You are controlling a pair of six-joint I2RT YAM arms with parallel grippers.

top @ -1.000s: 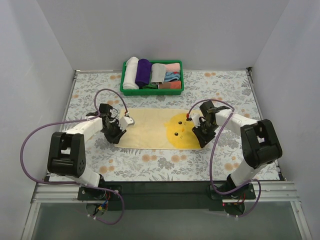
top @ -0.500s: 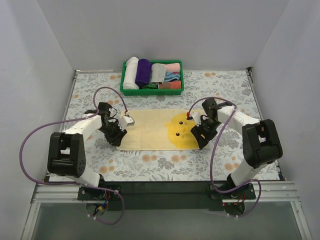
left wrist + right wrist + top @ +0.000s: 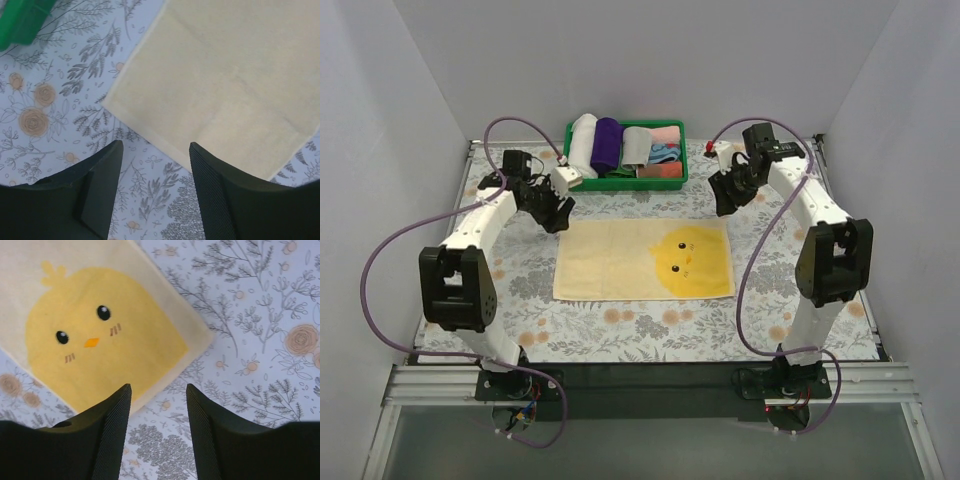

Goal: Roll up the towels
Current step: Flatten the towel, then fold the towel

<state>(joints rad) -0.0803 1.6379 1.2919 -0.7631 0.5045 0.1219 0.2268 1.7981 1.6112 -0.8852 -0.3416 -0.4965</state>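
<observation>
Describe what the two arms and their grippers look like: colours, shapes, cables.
The left arm and the right arm both have white tubular links joined by bulky black joint housings. A thin purple cable loops loosely along each arm from base to wrist. The left gripper and the right gripper each carry two flat black fingers with finely ribbed inner faces.

Both the left arm (image 3: pixel 480 228) and the right arm (image 3: pixel 812 205) are built of white shells with blocky black joint housings. A purple cable (image 3: pixel 362 300) loops along each. The left hand (image 3: pixel 155 145) and the right hand (image 3: pixel 158 387) are matte black, and their two blunt fingers (image 3: pixel 110 440) carry finely ribbed inner faces.
</observation>
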